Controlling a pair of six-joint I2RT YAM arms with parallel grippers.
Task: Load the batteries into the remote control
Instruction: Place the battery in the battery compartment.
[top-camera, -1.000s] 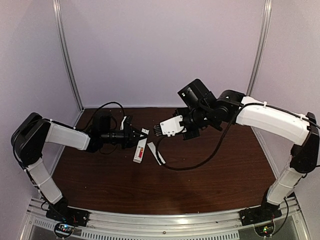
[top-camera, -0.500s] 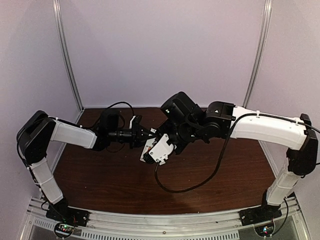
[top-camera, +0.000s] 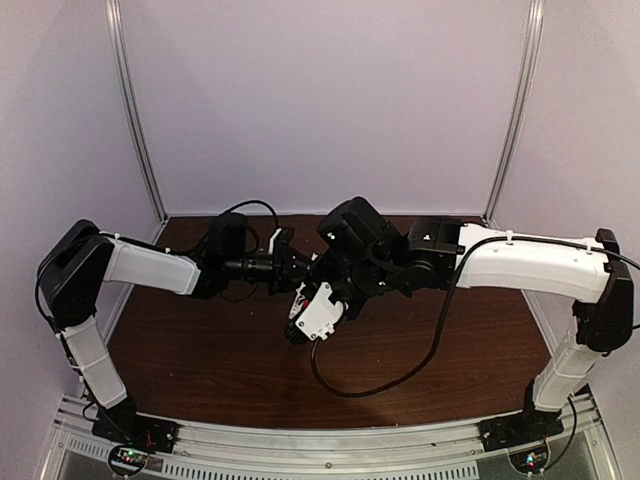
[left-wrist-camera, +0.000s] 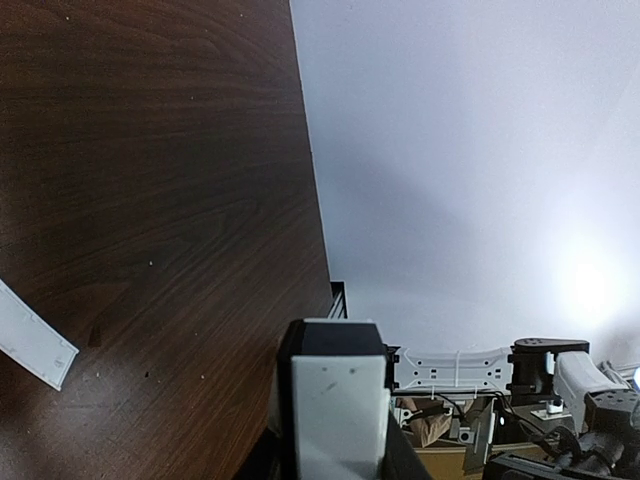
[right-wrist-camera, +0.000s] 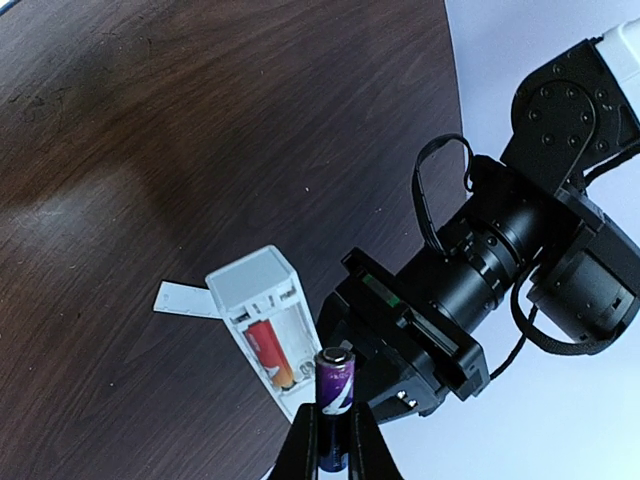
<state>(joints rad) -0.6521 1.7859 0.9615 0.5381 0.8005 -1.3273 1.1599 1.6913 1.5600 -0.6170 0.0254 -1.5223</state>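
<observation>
In the right wrist view, my right gripper (right-wrist-camera: 333, 440) is shut on the dark blue-purple battery (right-wrist-camera: 335, 383), which it holds upright just in front of the remote's open slot. The white remote control (right-wrist-camera: 258, 300) is tilted up off the table, with the red-orange battery (right-wrist-camera: 268, 350) seated in its slot. My left gripper (right-wrist-camera: 400, 345) is shut on the remote's far end. In the left wrist view the remote (left-wrist-camera: 338, 425) fills the left gripper (left-wrist-camera: 338, 395) end-on. In the top view both grippers, left (top-camera: 296, 270) and right (top-camera: 298, 333), meet mid-table, and the remote is mostly hidden.
The flat white cover strip (right-wrist-camera: 184, 298) lies on the dark wood table (right-wrist-camera: 150, 150) behind the remote. It also shows in the left wrist view (left-wrist-camera: 32, 342). A black cable (top-camera: 400, 355) loops from the right arm over the table.
My right arm has swung left and down from mid-air and brought the purple battery to the remote. My left gripper has shifted slightly right, with the remote now tilted up in it.
</observation>
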